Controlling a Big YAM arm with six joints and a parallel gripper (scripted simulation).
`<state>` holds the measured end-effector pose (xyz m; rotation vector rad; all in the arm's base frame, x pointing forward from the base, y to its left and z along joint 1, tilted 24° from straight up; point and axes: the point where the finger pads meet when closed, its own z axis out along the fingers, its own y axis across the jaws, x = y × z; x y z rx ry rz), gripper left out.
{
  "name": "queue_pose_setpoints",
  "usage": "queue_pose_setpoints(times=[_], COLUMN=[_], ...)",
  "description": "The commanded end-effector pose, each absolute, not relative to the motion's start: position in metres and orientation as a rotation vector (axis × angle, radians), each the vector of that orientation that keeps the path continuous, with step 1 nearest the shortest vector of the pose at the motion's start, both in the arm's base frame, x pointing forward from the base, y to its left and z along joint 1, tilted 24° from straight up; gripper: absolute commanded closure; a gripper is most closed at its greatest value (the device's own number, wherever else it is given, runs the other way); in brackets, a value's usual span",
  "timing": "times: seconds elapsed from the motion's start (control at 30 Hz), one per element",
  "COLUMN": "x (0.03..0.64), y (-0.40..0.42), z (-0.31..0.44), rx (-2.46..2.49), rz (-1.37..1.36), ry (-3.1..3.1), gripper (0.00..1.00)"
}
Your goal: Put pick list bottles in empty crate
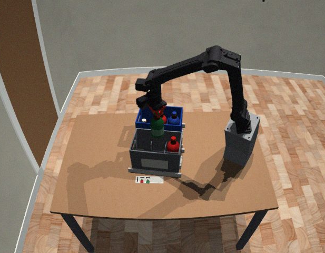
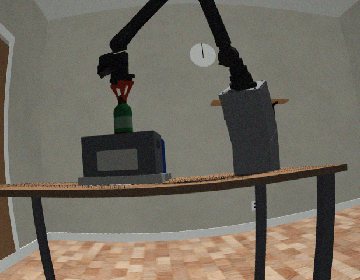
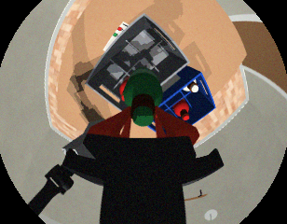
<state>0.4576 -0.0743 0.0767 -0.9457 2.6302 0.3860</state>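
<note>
Green bottle [image 1: 157, 127] [image 2: 122, 118] [image 3: 143, 91] points cap-up, its long axis vertical.

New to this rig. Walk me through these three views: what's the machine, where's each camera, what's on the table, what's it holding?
It's a single black robot arm on a gray block. The top view looks down at the table; the exterior view looks from the side, about table height; the wrist view looks past the claw.

On the table stand a gray crate with a red bottle in it, a blue crate holding more bottles, and a paper strip marked red 1, green 1.

The claw grips a green bottle by its neck, upright above the gray crate.
</note>
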Motion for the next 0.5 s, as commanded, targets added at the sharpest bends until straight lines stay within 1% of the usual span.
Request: queue_pose_setpoints(times=[0.0, 0.47], x=[0.4824, 0.4828], y=[-0.0839, -0.082], z=[0.1039, 0.1038], rx=[-0.93, -0.932], rz=[0.317, 0.333], ry=[2.584, 2.596], gripper=[1.0, 1.0])
